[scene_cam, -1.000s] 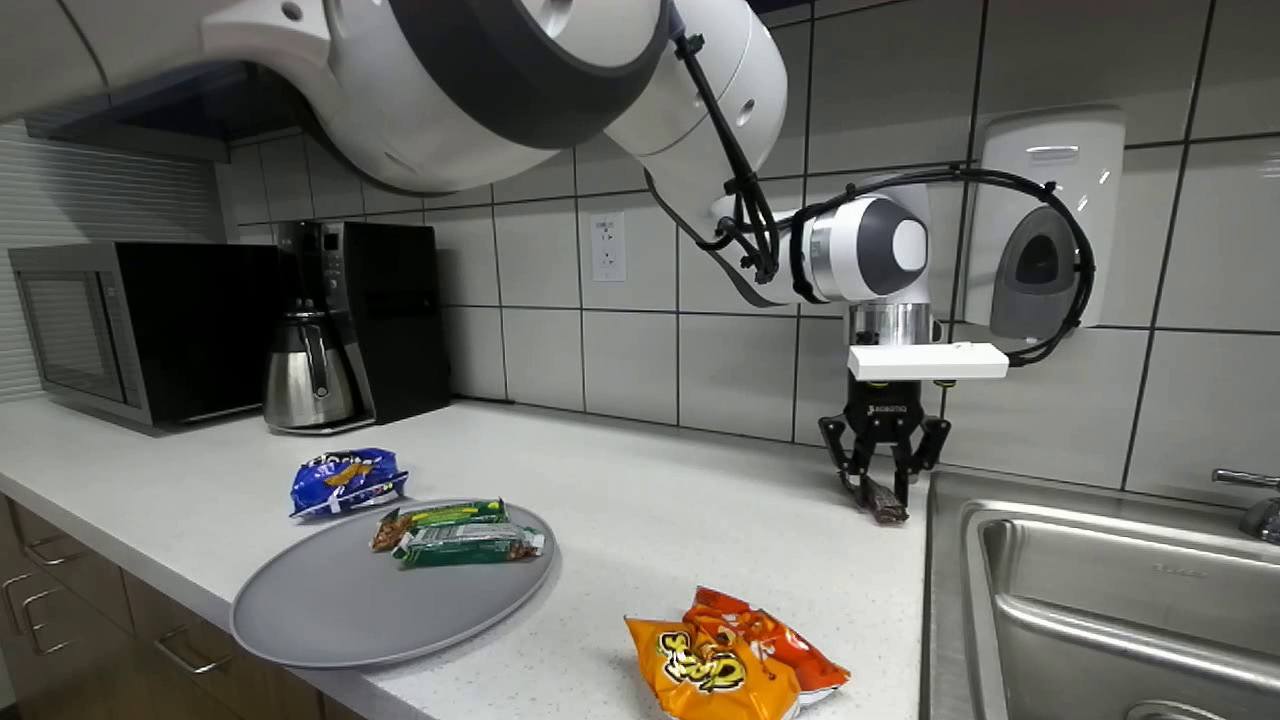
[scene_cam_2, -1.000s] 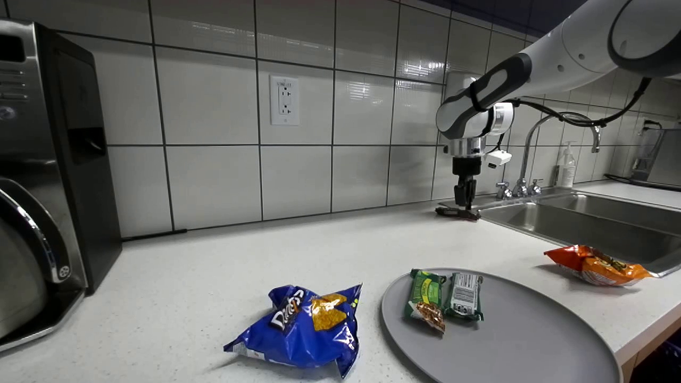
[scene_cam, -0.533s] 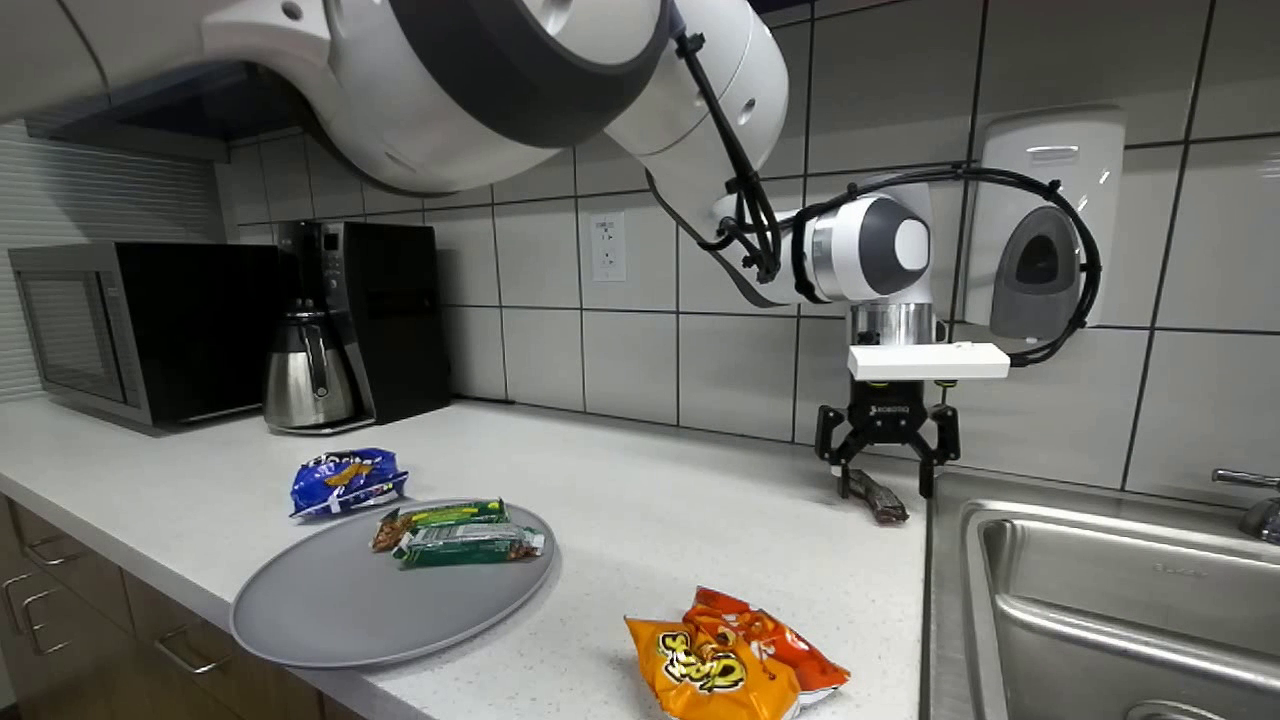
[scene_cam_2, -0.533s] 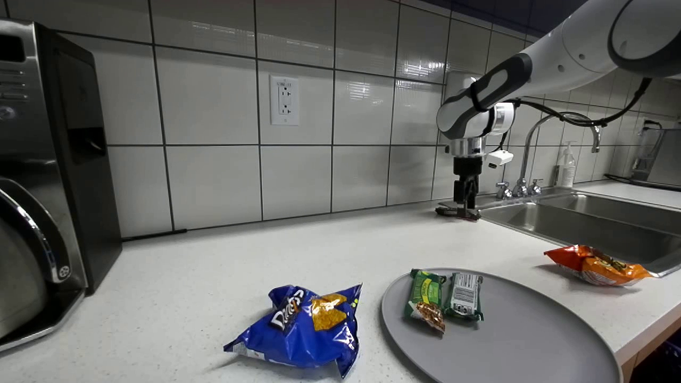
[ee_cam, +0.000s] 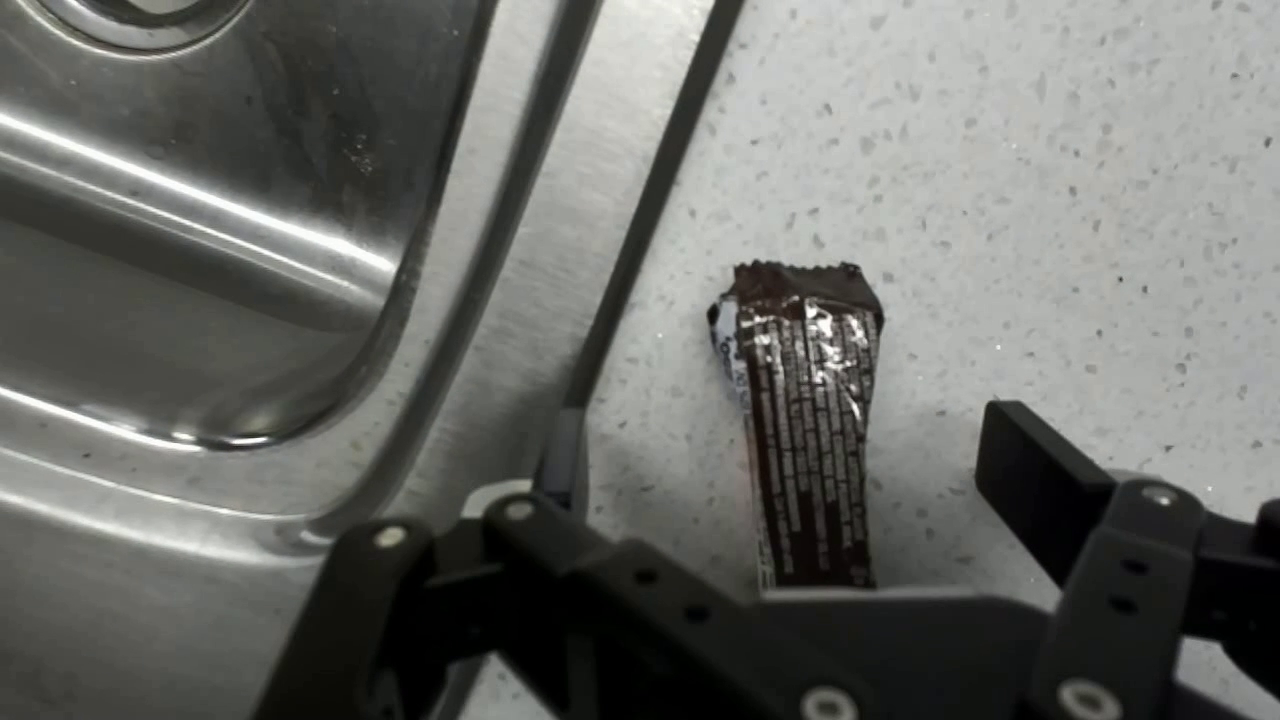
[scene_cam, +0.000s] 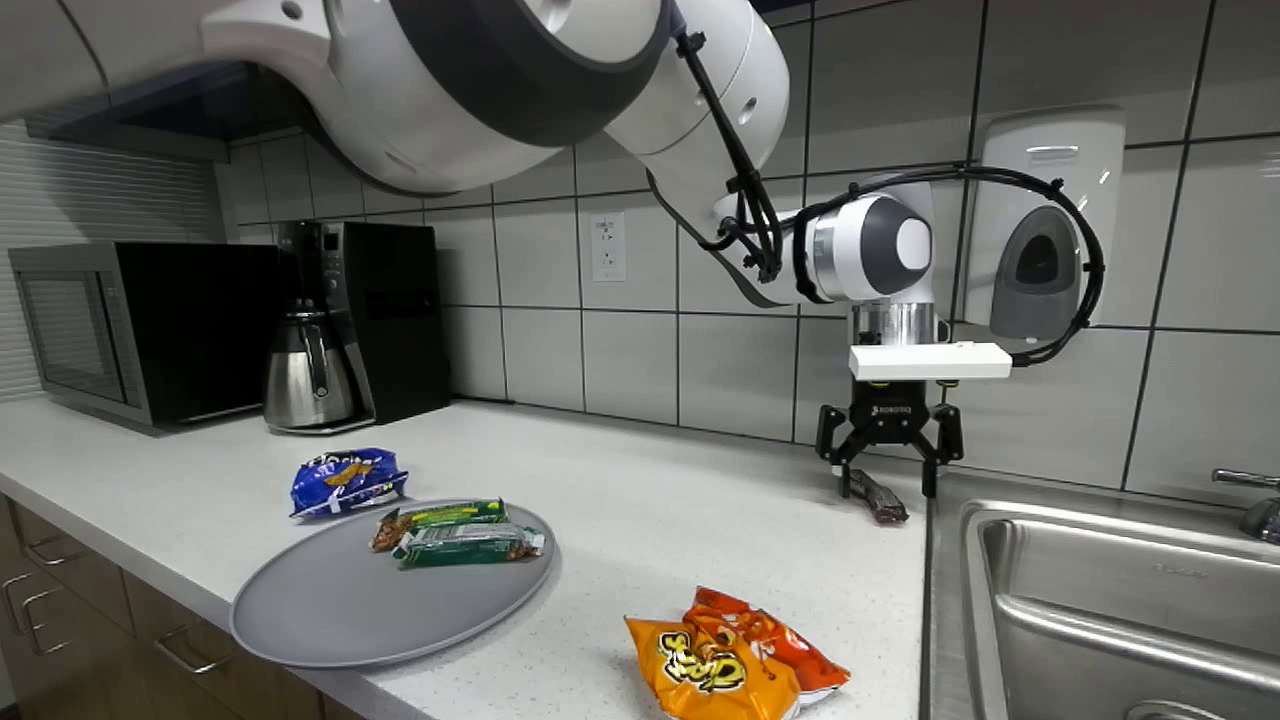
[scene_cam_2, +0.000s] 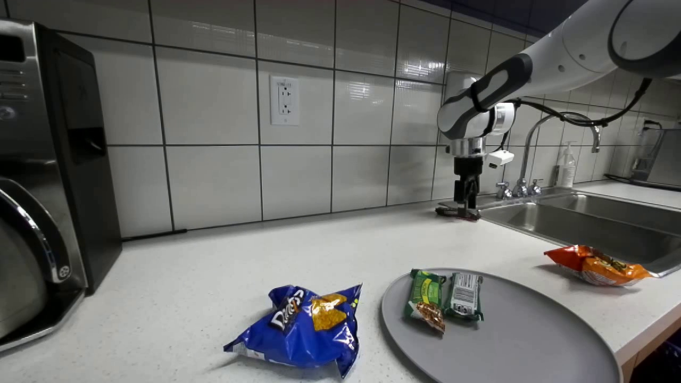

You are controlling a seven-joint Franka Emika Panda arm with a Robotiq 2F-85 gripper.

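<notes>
A bar in a dark brown printed wrapper (ee_cam: 810, 430) lies flat on the counter beside the sink. My gripper (ee_cam: 780, 450) points down over it with its fingers spread wide, one on either side and apart from the bar. The bar's near end is hidden behind the gripper body in the wrist view. In an exterior view the gripper (scene_cam: 888, 487) is low, its fingertips close to the counter, with the bar (scene_cam: 884, 503) between and just in front of them. Two green-wrapped bars (scene_cam_2: 427, 292) rest on a grey plate (scene_cam_2: 532, 346).
The steel sink's rim (scene_cam: 950, 600) runs right alongside the gripper. An orange snack bag (scene_cam: 715, 665) lies on the counter near the sink, and a blue chip bag (scene_cam_2: 314, 327) beside the plate. The tiled wall (scene_cam: 740, 370) stands behind; a coffee maker (scene_cam: 390, 320) is farther along.
The fingers have spread from close around the brown bar to wide apart, leaving it on the counter. The arm has barely moved; the plate and bags stay put.
</notes>
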